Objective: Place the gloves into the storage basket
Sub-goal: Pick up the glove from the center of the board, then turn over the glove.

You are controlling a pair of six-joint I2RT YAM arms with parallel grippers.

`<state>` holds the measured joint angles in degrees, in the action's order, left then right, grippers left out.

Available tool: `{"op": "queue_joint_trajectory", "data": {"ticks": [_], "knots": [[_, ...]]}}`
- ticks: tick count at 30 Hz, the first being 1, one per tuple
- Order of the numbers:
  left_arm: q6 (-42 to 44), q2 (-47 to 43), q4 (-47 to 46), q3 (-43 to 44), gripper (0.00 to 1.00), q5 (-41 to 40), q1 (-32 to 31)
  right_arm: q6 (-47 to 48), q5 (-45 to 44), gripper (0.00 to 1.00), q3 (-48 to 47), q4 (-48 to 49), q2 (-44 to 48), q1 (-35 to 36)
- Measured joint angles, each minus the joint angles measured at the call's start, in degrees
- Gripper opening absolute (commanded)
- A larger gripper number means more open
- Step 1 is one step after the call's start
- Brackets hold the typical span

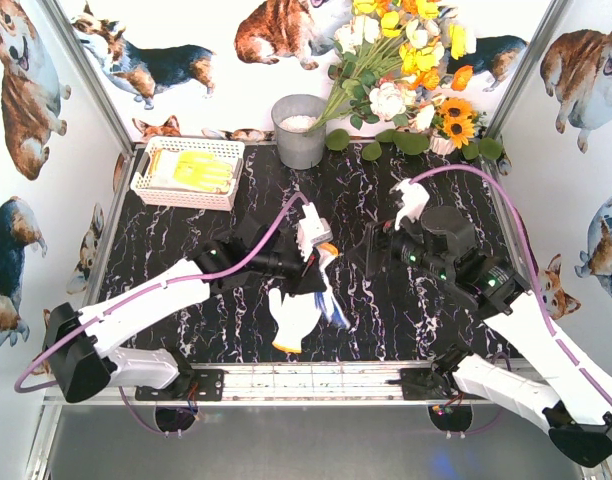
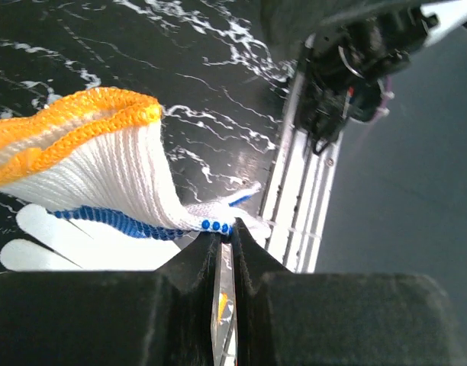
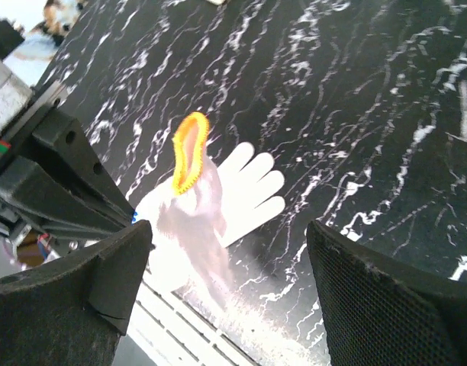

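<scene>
A white glove with an orange cuff and blue dots hangs above the near middle of the table, and my left gripper is shut on its edge. From above, that glove dangles below my left gripper. A second white glove lies flat on the table under it, fingers spread. My right gripper stands open just right of the hanging glove and holds nothing. The storage basket sits at the far left with yellow-palmed gloves inside.
A grey metal bucket stands at the back centre, beside a bunch of artificial flowers at the back right. A metal rail runs along the table's near edge. Printed walls close in both sides.
</scene>
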<state>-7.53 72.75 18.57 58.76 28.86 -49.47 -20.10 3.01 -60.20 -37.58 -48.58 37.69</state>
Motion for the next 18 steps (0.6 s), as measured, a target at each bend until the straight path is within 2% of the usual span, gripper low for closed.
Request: {"op": "queue_joint_trajectory", "data": {"ticks": [5, 11, 16, 18], "knots": [[4.28, -0.92, 7.34, 3.41, 0.0, 5.01, 0.0, 4.46, 11.91, 0.85, 2.97, 2.34, 1.53, -0.02], [9.7, -2.05, 16.9, 5.38, 0.0, 6.03, 0.0, 7.15, 22.95, 0.86, 11.26, 11.19, 2.47, -0.02], [11.78, -3.8, 20.94, 5.38, 0.0, 5.55, 0.0, 8.55, 28.76, 0.98, 15.06, 17.79, 2.36, 0.0], [12.5, -4.33, 21.75, 5.38, 0.0, 5.05, 0.0, 9.9, 31.23, 1.0, 15.89, 20.31, 2.34, 0.0]]}}
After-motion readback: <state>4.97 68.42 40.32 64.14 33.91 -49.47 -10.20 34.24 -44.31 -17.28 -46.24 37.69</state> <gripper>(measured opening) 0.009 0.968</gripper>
